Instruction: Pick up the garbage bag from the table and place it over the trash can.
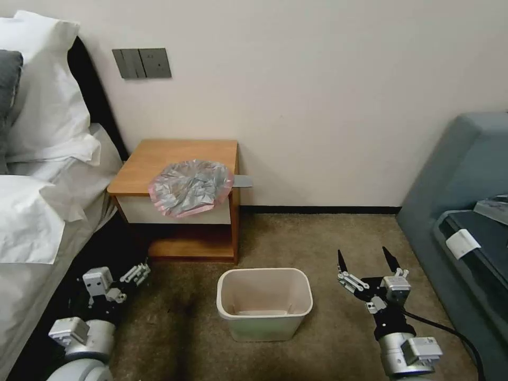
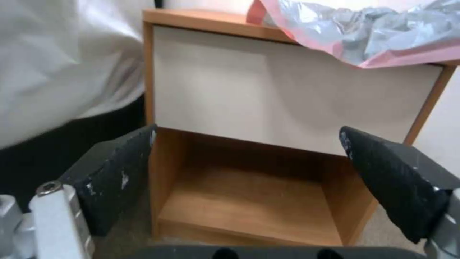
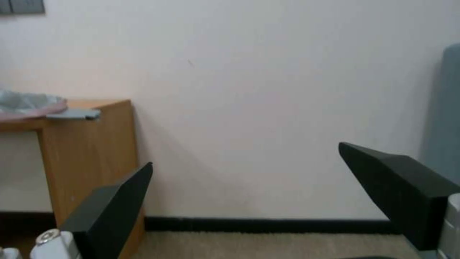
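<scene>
Crinkled translucent silvery-grey plastic garbage bag with pink rim lay bunched on top of small orange-brown wooden counter with white drawer front, toward its front right corner, pink edge drooping a little over the drawer face. Flat grey tab stuck out past the counter's right edge, just beside the bag. Lower shelf of counter open and bare wood.

Small cream-beige rectangular plastic trash can with rolled rim stood upright on the floor in front of the counter and slightly to its right, apart from it, mouth open.

White-sheeted bed with white pillows pressed close against the counter's left side; dark bed base below. Grey-blue upholstered sofa along the right, with a white tag on its dark cushion. Grey wall switch plate above the counter on cream wall; black skirting along the wall foot. Brownish short-pile carpet, darker patch left of the can.

Left tool low near the floor between bed and counter, facing the counter's open shelf, black fingers spread wide, holding nothing. Right tool low over carpet right of the can, pointed at the wall, spread wide, holding nothing.
</scene>
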### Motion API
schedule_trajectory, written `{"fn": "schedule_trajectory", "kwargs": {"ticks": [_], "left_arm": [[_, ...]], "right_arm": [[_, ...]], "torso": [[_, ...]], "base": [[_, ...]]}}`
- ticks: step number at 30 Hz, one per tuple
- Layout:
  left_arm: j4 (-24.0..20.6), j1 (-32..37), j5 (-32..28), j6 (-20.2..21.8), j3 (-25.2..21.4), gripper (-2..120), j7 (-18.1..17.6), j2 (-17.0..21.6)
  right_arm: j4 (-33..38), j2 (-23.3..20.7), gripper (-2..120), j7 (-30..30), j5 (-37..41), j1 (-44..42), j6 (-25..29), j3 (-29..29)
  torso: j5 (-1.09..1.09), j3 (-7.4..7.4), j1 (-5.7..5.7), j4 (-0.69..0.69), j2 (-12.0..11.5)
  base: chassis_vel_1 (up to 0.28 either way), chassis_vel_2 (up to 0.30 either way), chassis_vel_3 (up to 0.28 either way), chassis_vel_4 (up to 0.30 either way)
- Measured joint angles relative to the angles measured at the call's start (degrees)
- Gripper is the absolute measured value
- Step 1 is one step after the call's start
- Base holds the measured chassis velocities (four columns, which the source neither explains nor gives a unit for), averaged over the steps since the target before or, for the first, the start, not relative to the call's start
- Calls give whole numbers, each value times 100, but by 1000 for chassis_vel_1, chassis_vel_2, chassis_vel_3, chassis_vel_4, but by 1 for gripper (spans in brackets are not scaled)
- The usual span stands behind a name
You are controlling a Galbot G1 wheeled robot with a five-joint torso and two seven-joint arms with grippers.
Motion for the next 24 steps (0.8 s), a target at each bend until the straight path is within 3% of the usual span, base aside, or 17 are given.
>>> {"fn": "schedule_trajectory", "kwargs": {"ticks": [5,8,11,18,24], "left_arm": [[1,112,-16,-208,95,100,8,51],[458,-245,-350,-1008,484,100,90,269],[521,-337,-497,-1337,715,100,77,297],[474,-485,-432,-1308,991,100,-14,193],[296,-435,65,-1260,727,100,-30,197]], "right_arm": [[-39,-201,100,-44,93,16,256,-133],[-318,-569,100,-321,187,438,363,-171],[-358,-775,100,-455,262,494,410,-165],[-516,-1141,100,-478,387,895,296,-301],[-988,-1763,100,-414,91,1717,278,-705]], "torso": [[2,1,1,1,0],[-2,0,0,2,0],[-2,1,1,2,0],[-1,0,0,-1,0],[0,1,0,0,0]], "base": [[0,0,0,0],[0,0,0,0],[0,0,0,0],[0,0,0,0],[0,0,0,0]]}}
